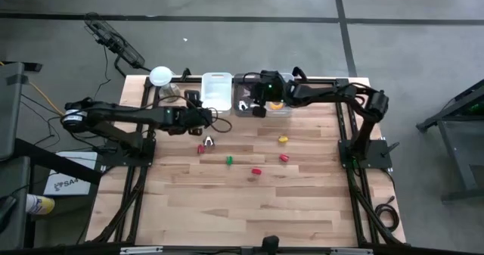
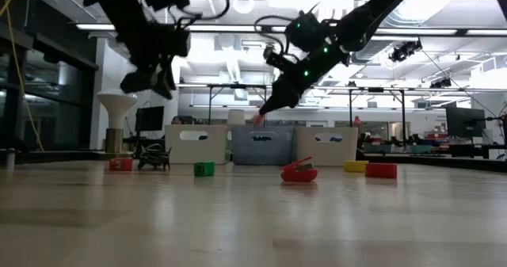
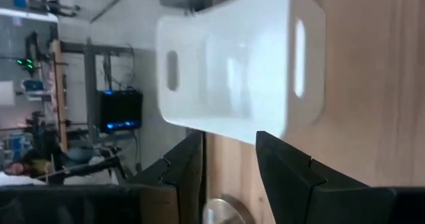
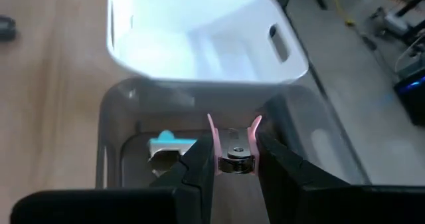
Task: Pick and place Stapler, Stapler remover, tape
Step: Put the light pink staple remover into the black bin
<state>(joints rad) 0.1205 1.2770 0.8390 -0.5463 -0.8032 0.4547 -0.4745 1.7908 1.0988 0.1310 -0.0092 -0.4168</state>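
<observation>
Wooden surface [image 1: 242, 202], bins along far edge. My right hand [image 4: 235, 159] hangs over grey bin [image 4: 116, 117], pinching pink stapler remover [image 4: 234, 151] between fingers, likely positioned for drop. Grey bin directly below hand already holds light-blue item [image 4: 169, 144]. White bin [image 4: 199, 38] just beyond looks empty. My left hand [image 3: 229, 177], spread and empty, faces same white bin. Small coloured pieces [image 1: 255, 172] lie scattered on the near side of both hands.

Scattered across a pale wooden surface [image 1: 227, 202]: a small green block [image 1: 229, 160], red block [image 1: 284, 157] and yellow block [image 1: 283, 140], near a white bin [image 1: 216, 91] and grey bin [image 1: 246, 81].
</observation>
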